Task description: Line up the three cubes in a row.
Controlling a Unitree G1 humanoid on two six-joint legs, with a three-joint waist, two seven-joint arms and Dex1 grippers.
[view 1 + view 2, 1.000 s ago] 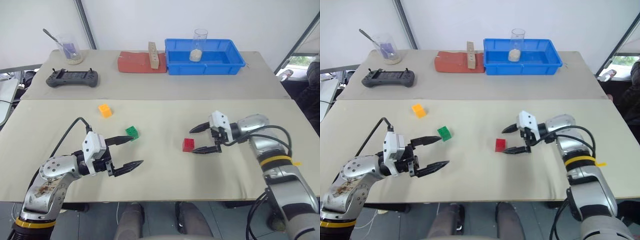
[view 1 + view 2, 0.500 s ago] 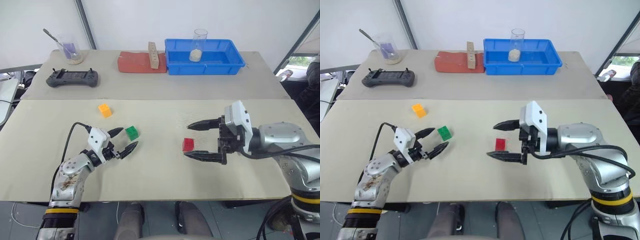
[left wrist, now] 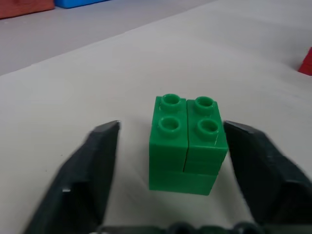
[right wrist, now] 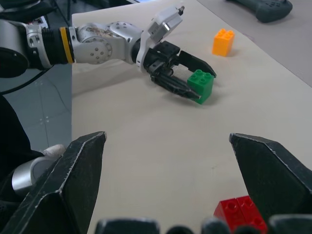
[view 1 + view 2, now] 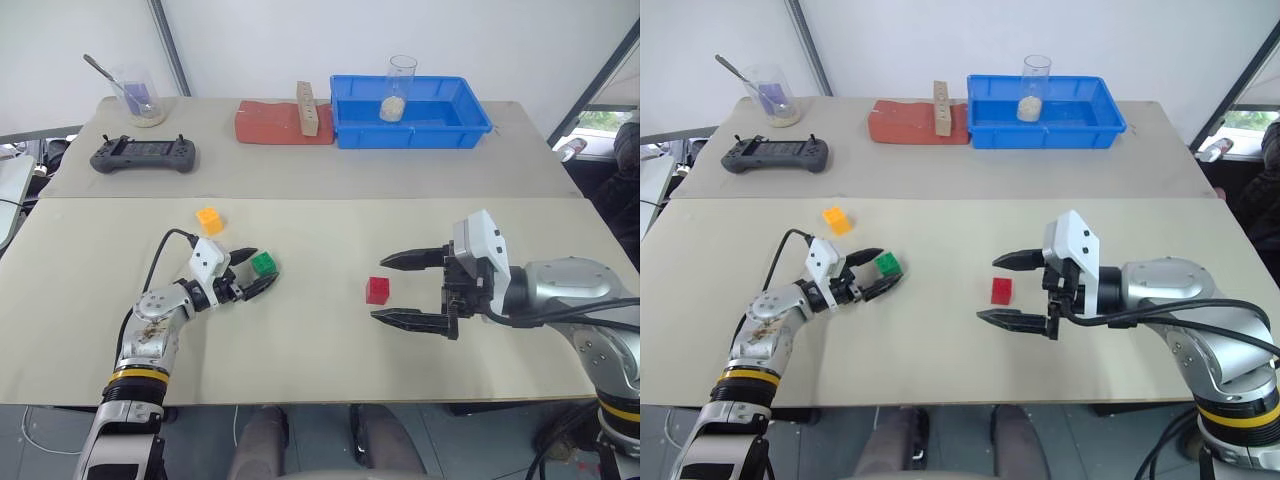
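The green cube (image 3: 185, 141) stands on the beige table between the two fingers of my left gripper (image 5: 262, 268). The fingers flank it closely, with a clear gap on one side, so the gripper is open. The orange-yellow cube (image 5: 209, 220) sits a little behind and to the left of it. The red cube (image 5: 1001, 290) lies near the table's middle. My right gripper (image 5: 988, 288) hovers above the table beside the red cube, pointing left, its jaws wide open and empty.
On the back table stand a blue bin (image 5: 412, 140) holding a glass beaker (image 5: 401, 88), a red-brown pad (image 5: 270, 127) with a tan wooden block (image 5: 307, 110), a black controller (image 5: 143, 155) and a beaker with a spoon (image 5: 137, 97).
My left gripper has reached forward to the green cube and narrowed its fingers around it. My right gripper has drawn back and up from the red cube, staying open.
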